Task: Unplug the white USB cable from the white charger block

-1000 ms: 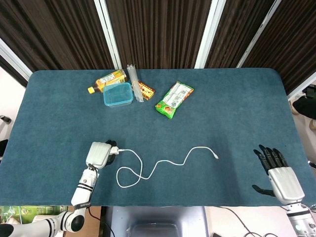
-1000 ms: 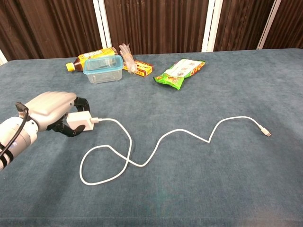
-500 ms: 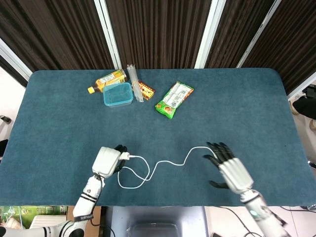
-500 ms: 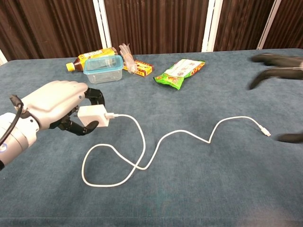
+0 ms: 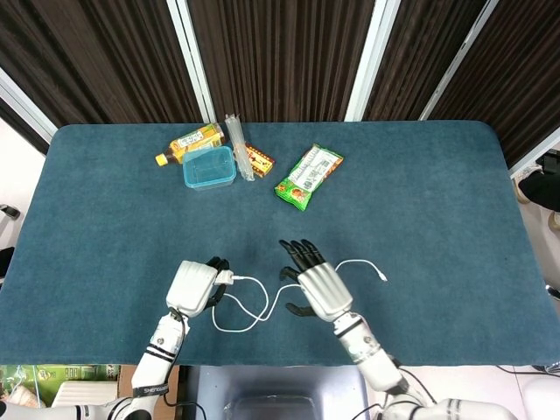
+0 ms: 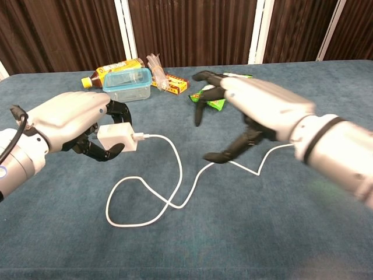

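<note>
Tabletop (image 5: 420, 175): flat, rectangular, covered in teal felt-like cloth; behind it hang dark brown slatted curtains (image 5: 280, 52) between white uprights.

Left robot hand (image 6: 73, 125), smooth grey shell with black fingers, grips the white charger block (image 6: 116, 137), a small rounded cuboid, at about 7 o'clock on the tabletop. The white USB cable (image 6: 169, 175) remains plugged into the block and runs toward 3 o'clock in a thin glossy loop.

Right robot hand (image 6: 250, 111) hovers over the cable at mid-run, fingers spread, holding nothing.

At 11 o'clock: amber drink bottle (image 5: 188, 143), clear blue-lidded container (image 5: 208, 167), red box (image 5: 258, 157). Green crinkled snack packet (image 5: 309, 177) at 12 o'clock.
</note>
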Motion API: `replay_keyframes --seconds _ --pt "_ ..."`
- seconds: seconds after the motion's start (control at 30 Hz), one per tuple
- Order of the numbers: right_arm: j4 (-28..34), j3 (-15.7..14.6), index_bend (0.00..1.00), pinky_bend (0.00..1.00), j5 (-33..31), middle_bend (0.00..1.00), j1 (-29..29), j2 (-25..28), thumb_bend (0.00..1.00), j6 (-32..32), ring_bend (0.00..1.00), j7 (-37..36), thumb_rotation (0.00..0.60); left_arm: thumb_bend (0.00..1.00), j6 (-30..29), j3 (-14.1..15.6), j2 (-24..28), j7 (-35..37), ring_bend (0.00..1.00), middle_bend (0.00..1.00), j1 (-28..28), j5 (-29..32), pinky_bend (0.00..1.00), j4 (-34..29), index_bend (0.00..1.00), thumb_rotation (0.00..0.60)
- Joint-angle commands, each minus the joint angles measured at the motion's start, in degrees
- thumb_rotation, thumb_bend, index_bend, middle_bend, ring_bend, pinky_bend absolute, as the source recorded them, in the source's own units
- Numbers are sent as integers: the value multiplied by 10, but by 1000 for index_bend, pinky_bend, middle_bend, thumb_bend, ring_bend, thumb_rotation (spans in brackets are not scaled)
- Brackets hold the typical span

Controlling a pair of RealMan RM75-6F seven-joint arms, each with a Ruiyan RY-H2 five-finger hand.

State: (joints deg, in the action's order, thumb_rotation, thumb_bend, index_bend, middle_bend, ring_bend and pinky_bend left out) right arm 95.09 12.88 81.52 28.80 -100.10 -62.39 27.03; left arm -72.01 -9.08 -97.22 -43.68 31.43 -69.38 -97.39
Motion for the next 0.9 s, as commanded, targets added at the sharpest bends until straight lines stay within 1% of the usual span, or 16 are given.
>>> replay_keyframes --seconds 0.03,0.17,0.33,0.47,0.7,0.9 --pt "-25 20 574 0 -20 128 25 -38 338 3 0 17 600 557 -1 0 3 -2 1000 810 1 1 1000 -4 785 600" --pt "-60 34 594 0 -21 142 48 -77 390 -11 0 21 600 557 -3 2 6 -4 1000 810 3 1 1000 -11 785 600" --pt "-93 48 610 0 -34 150 71 -111 402 -14 0 22 600 558 -8 5 7 -4 1000 810 4 -3 1000 -16 785 600" --pt "-103 51 617 0 -50 153 82 -123 412 -11 0 23 600 558 -11 6 5 -9 1000 810 6 -5 1000 -18 785 600" --pt "-117 44 633 0 -49 167 87 -137 435 -24 0 -17 600 558 -16 15 1 -12 1000 810 7 -13 1000 -25 785 600" --pt "-115 43 643 0 -63 174 93 -141 434 -25 0 -9 600 557 -20 21 -4 -19 1000 811 7 -18 1000 -27 784 600"
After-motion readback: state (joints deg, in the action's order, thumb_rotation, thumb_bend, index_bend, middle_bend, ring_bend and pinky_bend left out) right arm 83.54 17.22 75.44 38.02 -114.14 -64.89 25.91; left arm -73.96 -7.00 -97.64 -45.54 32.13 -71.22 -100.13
